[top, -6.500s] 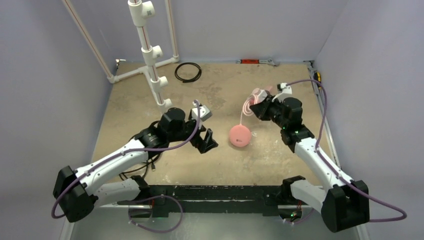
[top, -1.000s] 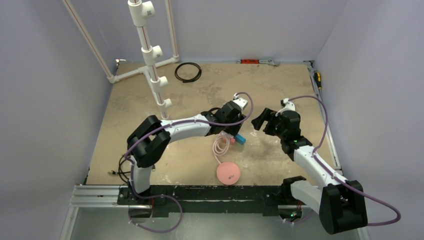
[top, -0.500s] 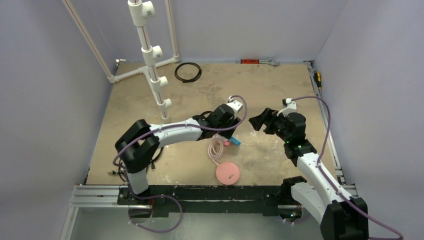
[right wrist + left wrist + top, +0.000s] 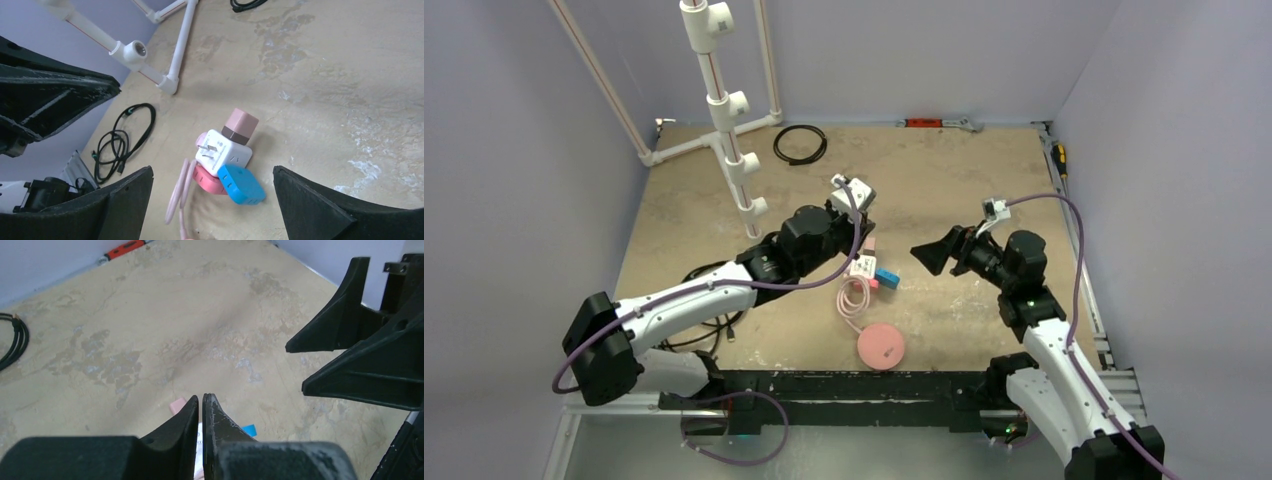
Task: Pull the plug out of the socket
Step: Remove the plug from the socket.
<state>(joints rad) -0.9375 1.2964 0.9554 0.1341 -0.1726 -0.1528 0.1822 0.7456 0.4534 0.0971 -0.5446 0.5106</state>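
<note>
The left arm reaches from the near-left corner to mid-table point(image 4: 984, 170), with the left gripper point(image 4: 201, 398) high above the socket and its fingers pressed together on nothing. The socket point(image 4: 223, 150) lies there with a dusty-pink plug point(image 4: 240, 125), a blue plug point(image 4: 241, 184) and a pink plug point(image 4: 206, 179) with a looped cable point(image 4: 854, 298) seated in it. Further right, the right gripper point(image 4: 932, 256) points at it from near by, fingers spread wide and empty.

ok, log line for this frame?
left gripper: shut, empty, over socket | right gripper: open, facing socket | socket: on table, blue plug and pink plug attached
</note>
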